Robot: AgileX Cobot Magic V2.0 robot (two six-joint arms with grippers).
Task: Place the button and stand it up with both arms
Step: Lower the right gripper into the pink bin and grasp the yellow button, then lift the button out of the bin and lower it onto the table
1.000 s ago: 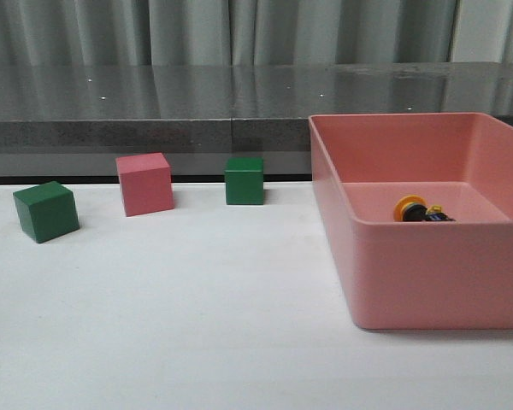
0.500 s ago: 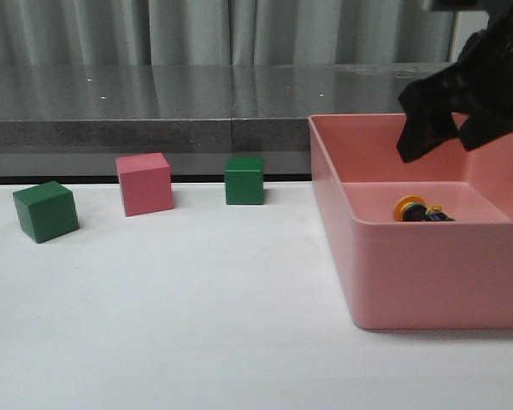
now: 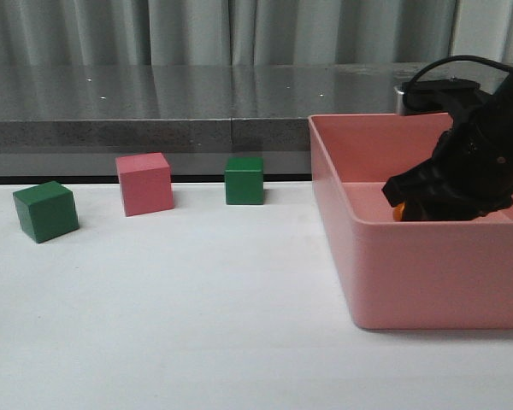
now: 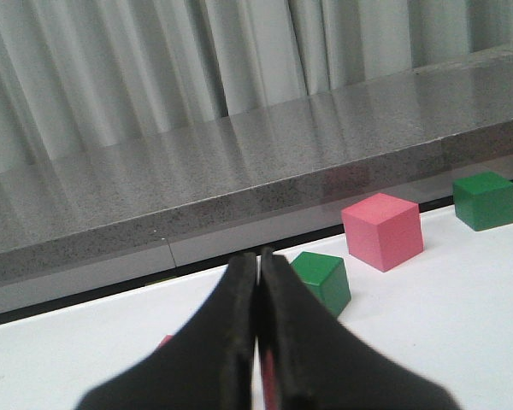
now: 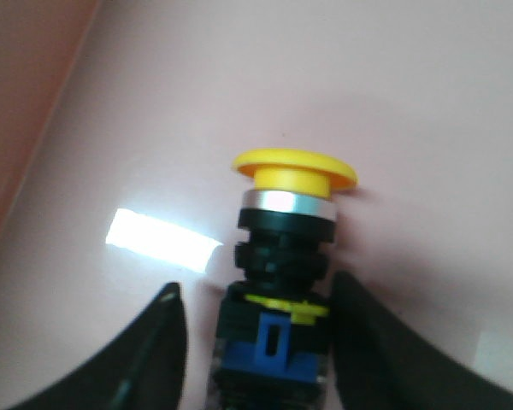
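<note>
The button (image 5: 282,256) lies on its side on the floor of the pink bin (image 3: 427,273), yellow cap pointing away from my right gripper. My right gripper (image 5: 256,286) is open inside the bin, one finger on each side of the button's blue and black base, with a gap showing on one side. In the front view the right arm (image 3: 474,166) reaches down into the bin and hides all but an orange sliver of the button (image 3: 397,210). My left gripper (image 4: 258,256) is shut and empty, well above the white table; it is out of the front view.
On the white table's left half stand a green cube (image 3: 45,211), a pink cube (image 3: 144,183) and a second green cube (image 3: 244,180). The left wrist view shows them too: green (image 4: 322,278), pink (image 4: 382,231), green (image 4: 484,200). A grey ledge (image 3: 154,128) runs along the back.
The right arm came into view from the upper right and dropped into the pink bin, now straddling the button. The cubes and the bin have not moved.
</note>
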